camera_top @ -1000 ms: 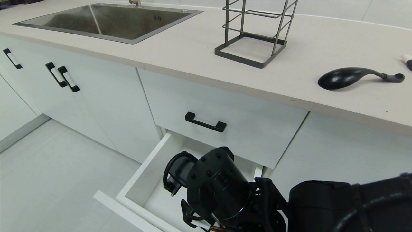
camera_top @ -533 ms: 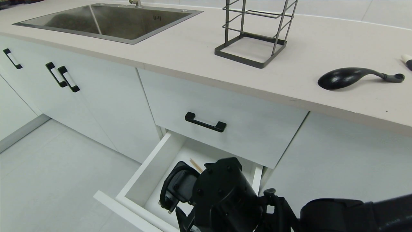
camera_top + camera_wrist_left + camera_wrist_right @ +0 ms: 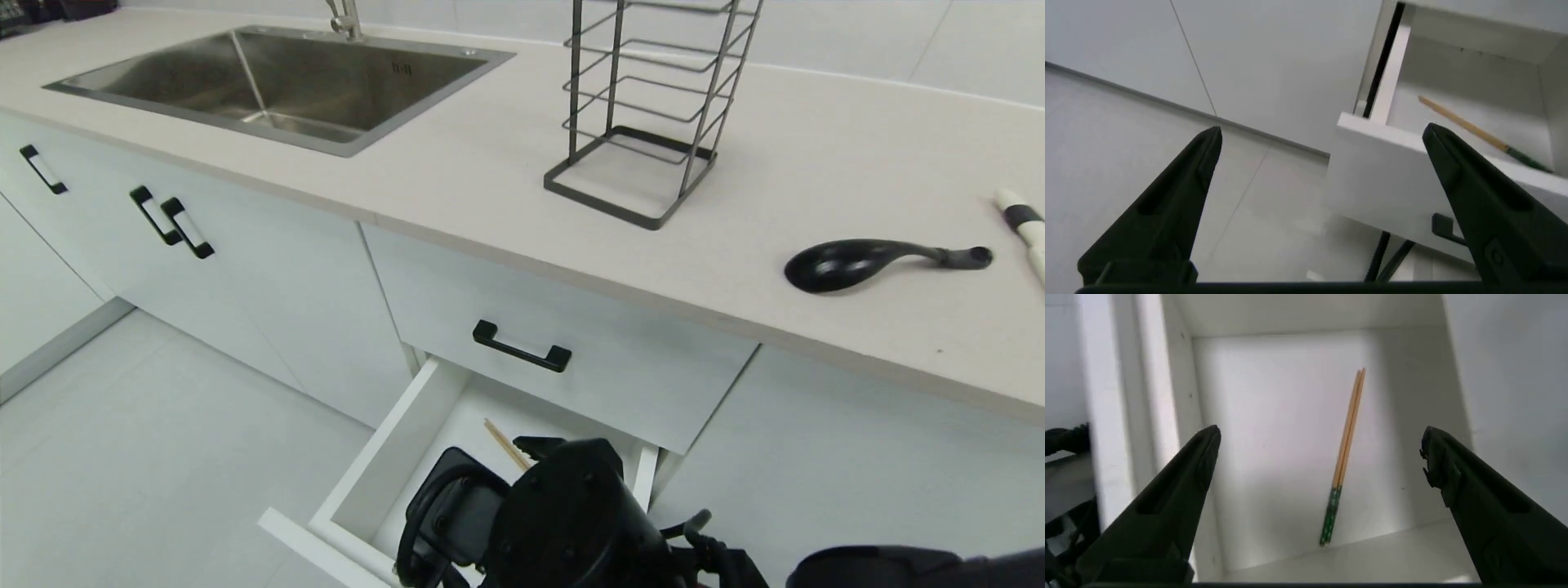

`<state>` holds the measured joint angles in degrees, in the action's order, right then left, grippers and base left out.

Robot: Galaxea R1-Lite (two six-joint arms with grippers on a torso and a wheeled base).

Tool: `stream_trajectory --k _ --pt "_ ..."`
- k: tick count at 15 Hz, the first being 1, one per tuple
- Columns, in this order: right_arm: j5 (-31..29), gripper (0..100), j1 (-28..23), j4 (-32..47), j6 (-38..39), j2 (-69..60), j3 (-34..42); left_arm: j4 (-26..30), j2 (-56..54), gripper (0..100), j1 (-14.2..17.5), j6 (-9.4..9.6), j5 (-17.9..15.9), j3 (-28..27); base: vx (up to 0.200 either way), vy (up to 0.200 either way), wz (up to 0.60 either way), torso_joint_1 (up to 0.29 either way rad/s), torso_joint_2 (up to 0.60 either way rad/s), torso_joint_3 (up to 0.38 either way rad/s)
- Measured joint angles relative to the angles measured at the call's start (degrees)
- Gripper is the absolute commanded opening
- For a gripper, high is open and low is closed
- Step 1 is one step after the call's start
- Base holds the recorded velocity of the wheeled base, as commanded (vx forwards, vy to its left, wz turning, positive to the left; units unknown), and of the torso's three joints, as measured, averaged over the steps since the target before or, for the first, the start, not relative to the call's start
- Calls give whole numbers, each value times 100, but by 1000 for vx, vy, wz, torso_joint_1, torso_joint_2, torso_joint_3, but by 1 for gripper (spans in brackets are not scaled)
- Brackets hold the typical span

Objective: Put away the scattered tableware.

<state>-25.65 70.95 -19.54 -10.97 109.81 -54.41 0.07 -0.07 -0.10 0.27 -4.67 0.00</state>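
A pair of wooden chopsticks [image 3: 1343, 457] with green ends lies loose on the floor of the open white drawer [image 3: 1266, 441]. My right gripper [image 3: 1321, 437] hangs open above them, nothing between its fingers. In the head view the chopsticks [image 3: 506, 443] peek out behind my right arm's black wrist [image 3: 571, 523], inside the drawer [image 3: 392, 457]. My left gripper [image 3: 1321, 135] is open and high above the floor in front of the open drawer [image 3: 1396, 180], with the chopsticks [image 3: 1470, 129] visible inside. A black ladle [image 3: 865, 263] lies on the counter at the right.
A white utensil with a black band [image 3: 1020, 224] lies at the counter's right edge. A dark wire rack [image 3: 645, 122] stands mid-counter, and a steel sink [image 3: 269, 73] is at the left. The shut drawer above has a black handle [image 3: 521, 351].
The head camera has tilted, shifting the whole picture down. My right arm's wrist has drawn back toward me, uncovering the chopsticks lying in the drawer.
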Motion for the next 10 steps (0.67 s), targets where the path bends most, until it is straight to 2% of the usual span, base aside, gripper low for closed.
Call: stream_trajectory --k 4,7,10 --pt "0 100 33 -183 11 -105 249 0 0 100 2 0 0 0 0 0 0 228 -474 -206" --pt "0 100 49 -202 5 -129 330 2 0 100 0 -2 -1 0 0 0 0 103 -481 -220" --pt "6 100 2 -244 2 -135 479 4 0 100 0 -2 0 0 0 0 0 380 -484 -230"
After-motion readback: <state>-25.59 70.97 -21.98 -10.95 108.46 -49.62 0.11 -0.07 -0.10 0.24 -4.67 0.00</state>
